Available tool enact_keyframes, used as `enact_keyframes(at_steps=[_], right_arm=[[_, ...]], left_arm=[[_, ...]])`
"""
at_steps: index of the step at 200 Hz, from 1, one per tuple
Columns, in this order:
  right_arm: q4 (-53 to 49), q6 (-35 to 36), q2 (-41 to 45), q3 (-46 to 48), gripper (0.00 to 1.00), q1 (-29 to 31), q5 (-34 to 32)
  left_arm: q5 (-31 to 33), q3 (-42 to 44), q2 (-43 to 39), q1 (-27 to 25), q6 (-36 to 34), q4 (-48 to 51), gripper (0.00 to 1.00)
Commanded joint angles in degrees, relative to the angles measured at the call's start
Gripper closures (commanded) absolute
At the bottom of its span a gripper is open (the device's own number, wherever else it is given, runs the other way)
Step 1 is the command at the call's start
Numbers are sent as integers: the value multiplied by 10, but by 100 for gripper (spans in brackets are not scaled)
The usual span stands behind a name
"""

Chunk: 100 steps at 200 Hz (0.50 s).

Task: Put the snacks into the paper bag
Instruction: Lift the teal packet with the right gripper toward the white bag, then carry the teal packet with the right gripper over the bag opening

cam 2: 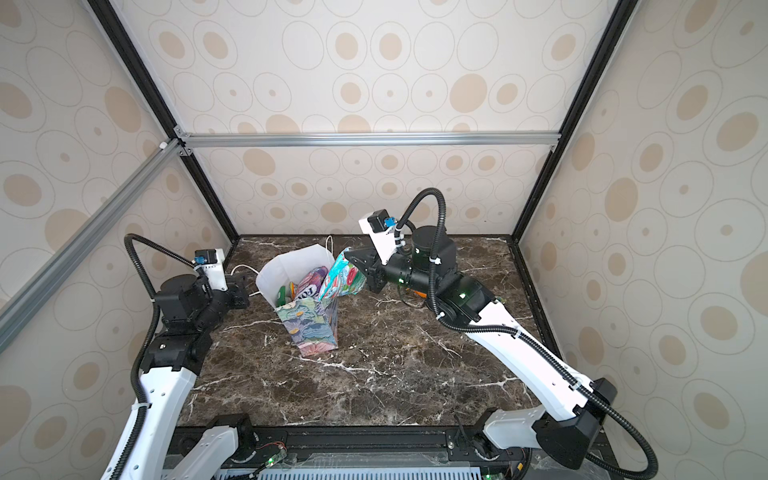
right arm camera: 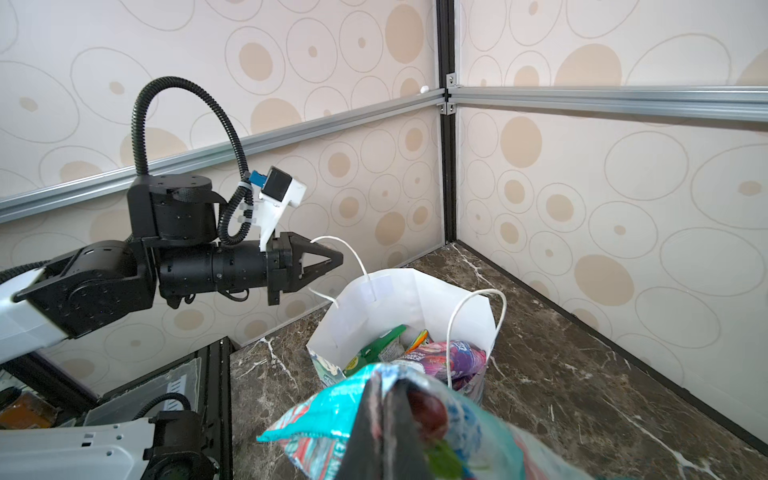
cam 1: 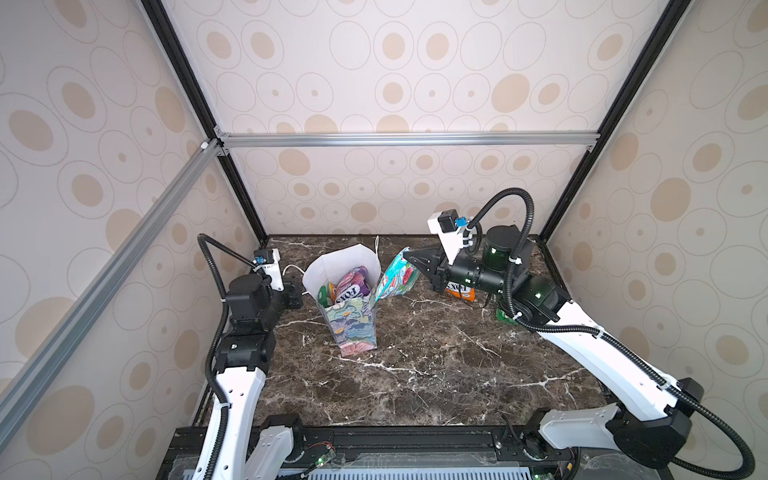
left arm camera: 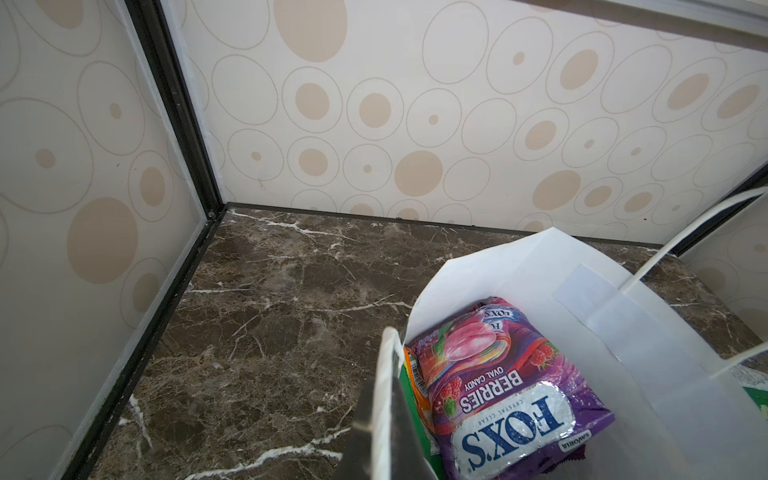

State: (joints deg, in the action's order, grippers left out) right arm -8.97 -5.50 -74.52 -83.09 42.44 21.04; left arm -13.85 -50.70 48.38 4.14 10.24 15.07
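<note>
Right gripper (cam 1: 409, 254) clamps a teal packet (cam 1: 395, 276) just right of the bag (cam 1: 353, 328), mid-frame; left gripper (right arm camera: 336, 259) pinches the bag's cord (right arm camera: 357, 257). The drooping packet could catch the rim (cam 1: 353, 248) and topple it.

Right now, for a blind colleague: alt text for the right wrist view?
The right claw grips a teal snack packet beside the open paper bag, which holds other packets; the left claw pinches one white cord handle.

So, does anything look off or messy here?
Nothing spilled or torn. The oddest bit: the paper bag has one cord handle pulled sideways by the left jaws, and a teal packet hangs beside its rim, not inside.
</note>
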Motion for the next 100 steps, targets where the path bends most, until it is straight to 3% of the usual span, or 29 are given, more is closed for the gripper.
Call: enact_keyframes(at_steps=[1,100], right_arm=[[10,14,7,-30,100,6,14],[-40,57,-62,-158,100,71,42]], left_arm=[[-6,-4,-10,4,-7,-7,100],[-6,-4,-9,4,-7,-7,100]])
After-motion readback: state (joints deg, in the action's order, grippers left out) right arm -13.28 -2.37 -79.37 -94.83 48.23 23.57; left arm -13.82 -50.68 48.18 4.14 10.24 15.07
